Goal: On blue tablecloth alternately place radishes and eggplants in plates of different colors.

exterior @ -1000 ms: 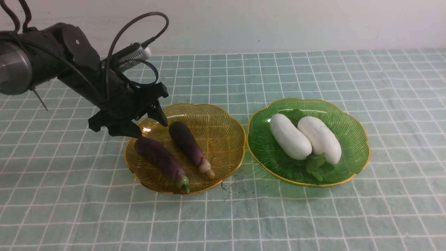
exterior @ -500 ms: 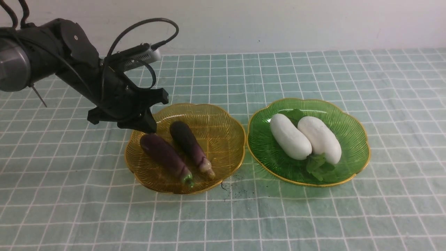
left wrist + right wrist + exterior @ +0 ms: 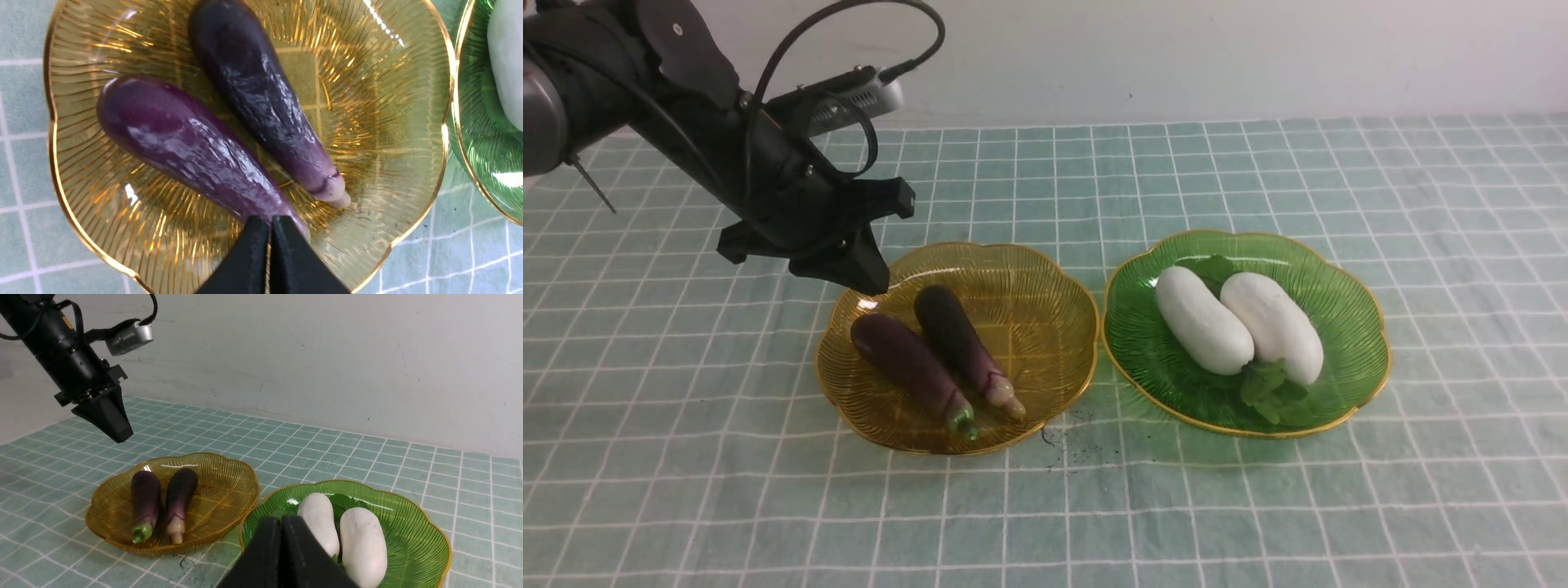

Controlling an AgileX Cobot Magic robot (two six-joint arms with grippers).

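Note:
Two dark purple eggplants lie side by side in the amber-yellow plate (image 3: 1045, 327): one with a green tip (image 3: 907, 363), one with a pale tip (image 3: 960, 339). Both show in the left wrist view (image 3: 184, 147) (image 3: 261, 98). Two white radishes (image 3: 1201, 321) (image 3: 1274, 327) lie together in the green plate (image 3: 1347, 310), leaves under them. My left gripper (image 3: 876, 282) is shut and empty, raised above the amber plate's far left rim. My right gripper (image 3: 282, 522) is shut and empty, above the table's near side in front of the green plate (image 3: 408, 526); it is out of the front view.
The blue tablecloth (image 3: 1258, 506) covers the whole table up to a pale wall at the back. Dark specks lie on the cloth in front of the amber plate (image 3: 1062, 441). The two plates stand nearly rim to rim.
My left gripper has shut and risen up and back from the amber plate. The green-tipped eggplant settled beside the other one.

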